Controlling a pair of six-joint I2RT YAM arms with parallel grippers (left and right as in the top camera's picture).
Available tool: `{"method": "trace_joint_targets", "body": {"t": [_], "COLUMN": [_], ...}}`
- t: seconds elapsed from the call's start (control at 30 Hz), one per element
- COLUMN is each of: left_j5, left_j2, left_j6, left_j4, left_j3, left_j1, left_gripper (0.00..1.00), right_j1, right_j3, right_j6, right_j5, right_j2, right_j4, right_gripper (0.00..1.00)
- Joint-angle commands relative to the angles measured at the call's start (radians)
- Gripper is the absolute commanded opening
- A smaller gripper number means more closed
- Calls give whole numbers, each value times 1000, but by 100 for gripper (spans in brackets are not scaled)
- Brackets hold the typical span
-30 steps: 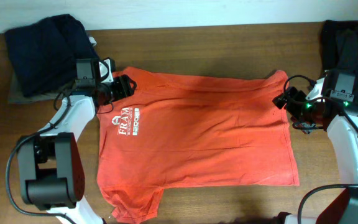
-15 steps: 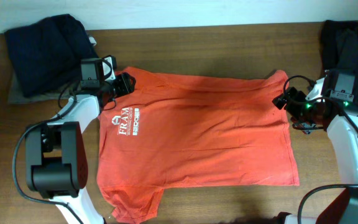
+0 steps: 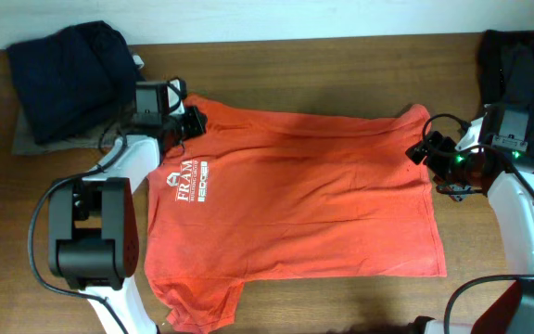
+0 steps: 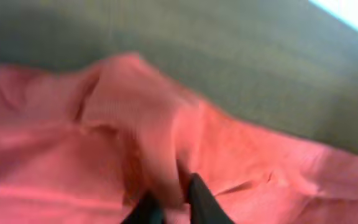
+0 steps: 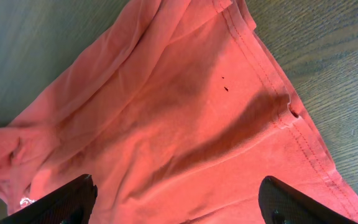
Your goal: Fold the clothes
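The clothes are a red-orange T-shirt (image 3: 295,195) lying flat across the wooden table, with white lettering (image 3: 191,181) near its left end. My left gripper (image 3: 193,121) is at the shirt's far-left corner. The blurred left wrist view shows that gripper (image 4: 169,204) shut, with a raised fold of the red fabric (image 4: 135,112) pinched between its dark fingers (image 4: 201,198). My right gripper (image 3: 422,148) hovers over the shirt's far-right corner. In the right wrist view it (image 5: 179,205) stands wide open above the cloth (image 5: 185,124), near the stitched hem (image 5: 272,81), with nothing between its fingers.
A pile of dark navy clothing (image 3: 68,79) lies at the back left of the table. Another dark garment (image 3: 517,65) lies at the back right, behind the right arm. Bare wood (image 3: 341,65) shows beyond the shirt and along the front edge.
My left gripper has moved right and toward the back, onto the shirt's far-left corner, and has closed on the fabric. The right arm has not moved.
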Motion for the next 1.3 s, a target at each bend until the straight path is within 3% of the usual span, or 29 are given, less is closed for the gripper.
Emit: {"method": "trace_joint_targets", "body": {"t": [0.0,0.4,0.43,0.47,0.6,0.77,1.03,1.13,1.23,1.27], "left_j5": [10,-51,-51,-53,-166,-149,-118,-100,-96,-92], "left_j2": [7,10,10,10,10,11,81,95,94,94], "left_j6": [-10,-11,-10,-6,20,77,81,81,81,80], "left_j4": [5,99,77,51,-100,-164,-100,-76,-58,-56], "left_j3": [82,96,96,96,96,96,96,96,97,104], "left_j1": [1,1,1,1,8,19,-44,-45,-45,-45], "left_gripper": [11,6,30,47,53,53,52,38,17,15], "right_j1": [7,7,7,7,7,7,7,7,7,7], "right_j3": [14,14,14,14,14,14,14,14,14,14], "right_j6": [-7,-7,-7,-7,-7,-8,-8,-8,-7,-7], "right_j5": [-12,-13,-13,-13,-12,-12,-12,-12,6,13], "right_j2": [-2,9,9,9,9,9,9,9,9,9], "right_j4": [-3,-13,-17,-20,-23,-22,-23,-29,-29,-31], "right_gripper": [88,88,88,88,88,88,88,88,89,89]}}
